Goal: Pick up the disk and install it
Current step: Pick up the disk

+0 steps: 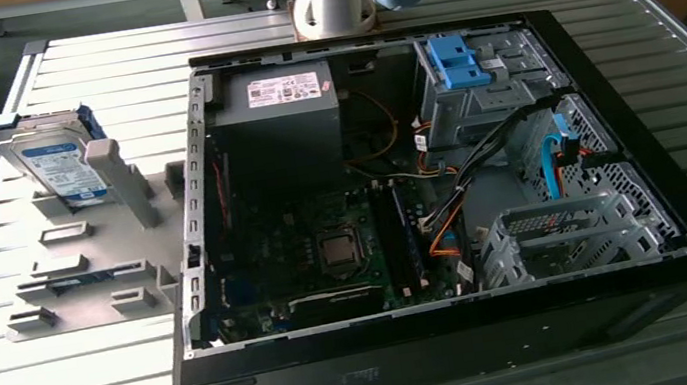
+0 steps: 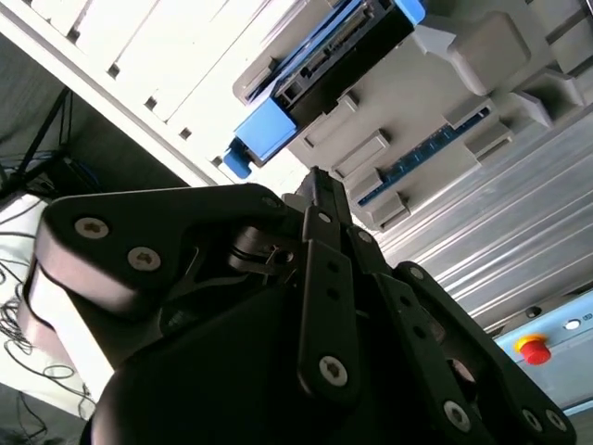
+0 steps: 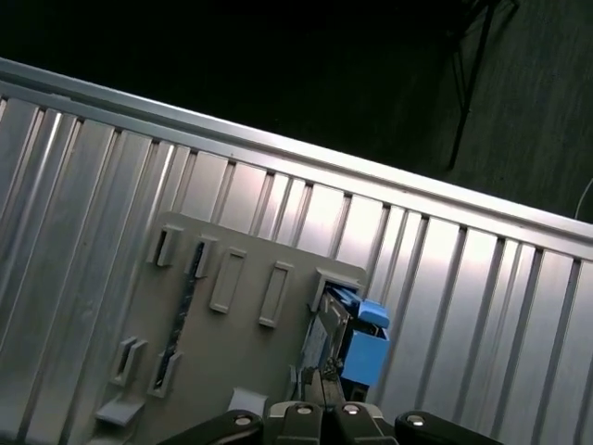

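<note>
The empty gripper (image 2: 316,178), jaws together, is pointing at the disk (image 1: 49,158) at the case's (image 1: 447,355) ten o'clock, risking toppling it.

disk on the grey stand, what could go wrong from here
1. The disk stands on edge in the grey stand; the gripper, close to it, could tip or jam it if it meets it off-centre.
2. Loose cables cross the computer case and might snag it.

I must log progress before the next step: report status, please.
Jaws shut, empty; gripper pointing at the disk, apart from it. Disk upright in grey stand, not installed. Nothing between gripper and disk.
</note>
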You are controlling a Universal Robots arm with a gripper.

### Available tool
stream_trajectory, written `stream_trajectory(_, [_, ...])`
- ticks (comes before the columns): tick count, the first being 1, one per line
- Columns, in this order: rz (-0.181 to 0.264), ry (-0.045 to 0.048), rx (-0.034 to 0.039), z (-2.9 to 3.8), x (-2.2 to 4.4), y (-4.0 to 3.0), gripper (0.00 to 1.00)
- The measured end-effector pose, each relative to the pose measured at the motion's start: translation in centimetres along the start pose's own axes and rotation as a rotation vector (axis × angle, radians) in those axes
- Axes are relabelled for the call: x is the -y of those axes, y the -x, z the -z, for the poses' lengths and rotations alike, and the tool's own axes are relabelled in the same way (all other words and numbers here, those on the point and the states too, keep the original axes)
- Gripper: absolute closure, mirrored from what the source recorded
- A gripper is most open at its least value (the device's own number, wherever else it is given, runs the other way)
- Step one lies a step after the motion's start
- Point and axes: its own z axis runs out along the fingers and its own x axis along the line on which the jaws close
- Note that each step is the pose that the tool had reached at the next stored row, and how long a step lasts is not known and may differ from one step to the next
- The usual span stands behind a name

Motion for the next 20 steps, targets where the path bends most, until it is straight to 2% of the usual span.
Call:
stream_trajectory(3, [-0.044, -0.0012, 0.0021, -0.1, 0.01, 0.01, 0.89])
stream_trajectory(5, [-0.058, -0.0014, 0.0026, -0.17, 0.05, 0.14, 0.89])
stream_trajectory(10, [-0.058, -0.0014, 0.0026, -0.22, 0.33, 1.25, 0.89])
stream_trajectory(20, [-0.058, -0.0014, 0.0027, -0.22, 0.35, 1.3, 0.89])
